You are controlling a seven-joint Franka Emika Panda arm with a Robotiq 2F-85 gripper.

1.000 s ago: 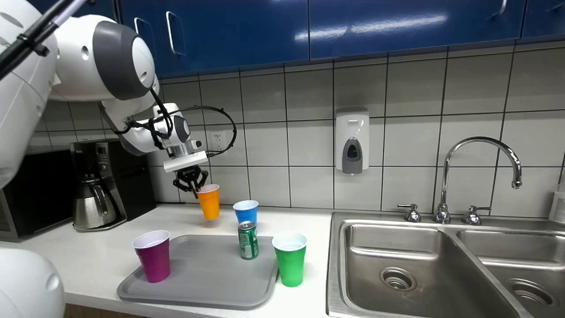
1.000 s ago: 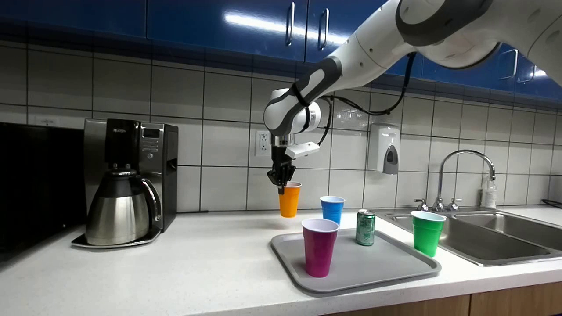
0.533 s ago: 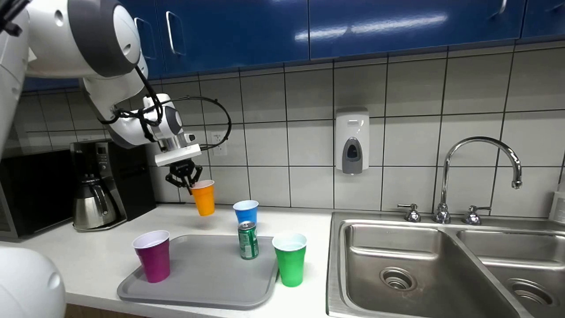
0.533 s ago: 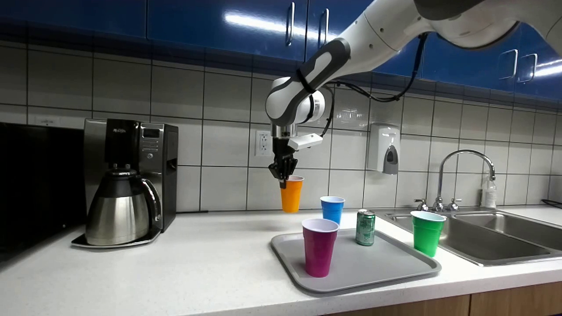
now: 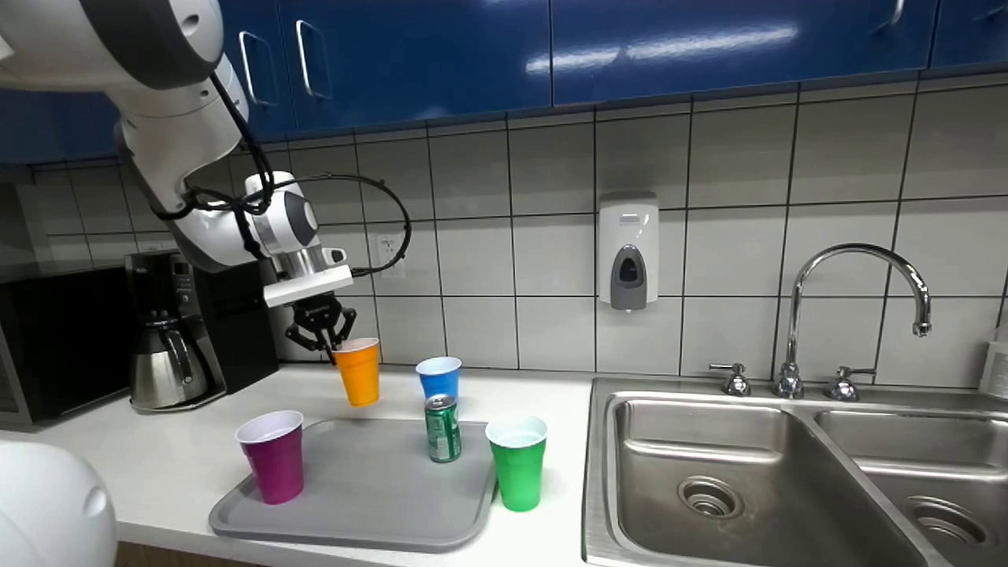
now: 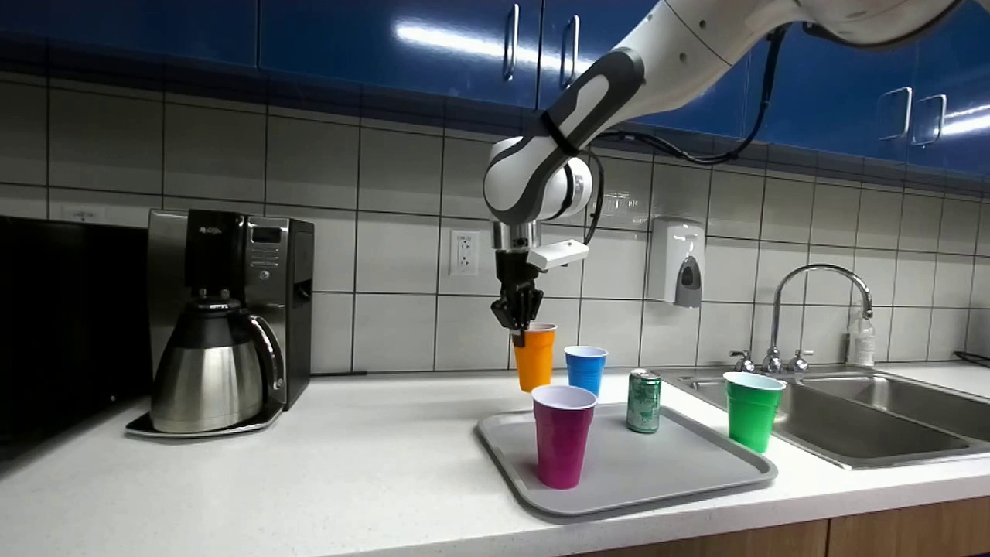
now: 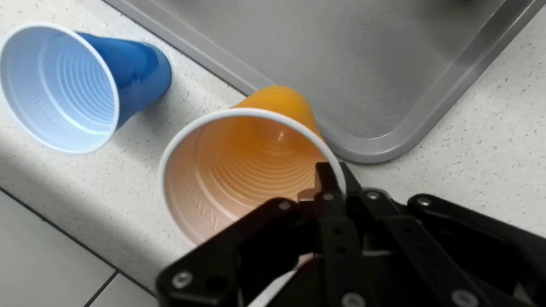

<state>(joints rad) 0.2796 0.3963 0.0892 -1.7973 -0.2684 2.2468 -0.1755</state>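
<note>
While the robot arm (image 6: 673,62) hangs over the white worktop (image 6: 309,480), its pincer (image 7: 338,177) is squeezed almost all the way together on the thin rim of the orange cup (image 5: 359,376). In the wrist view, one finger (image 7: 326,179) goes inside the cup and the other is on the outside, with the side of the cup pinched in between. The cup has its mouth facing up, and it looks to be held just above the worktop, near a corner of the gray tray (image 5: 378,492). Close to it, but not touching, stands the blue cup (image 6: 585,373), which is on the worktop just beside the tray's back edge.

On the tray there is a purple cup (image 5: 272,466) near the front and a little green can (image 5: 442,430) farther back. A green cup (image 5: 517,472) stands on the worktop, just beside the tray, on the side where the sink (image 5: 669,449) is. The sink is shiny metal and has a tall, bent tap (image 5: 794,315) behind it. A white soap holder (image 5: 628,252) hangs on the tiled wall (image 5: 476,260). In both exterior views, a big dark coffee maker (image 6: 274,294) with a silver pot (image 6: 209,387) stands well apart from the cups, far from the sink. Blue cupboards (image 5: 417,63) hang up above.
</note>
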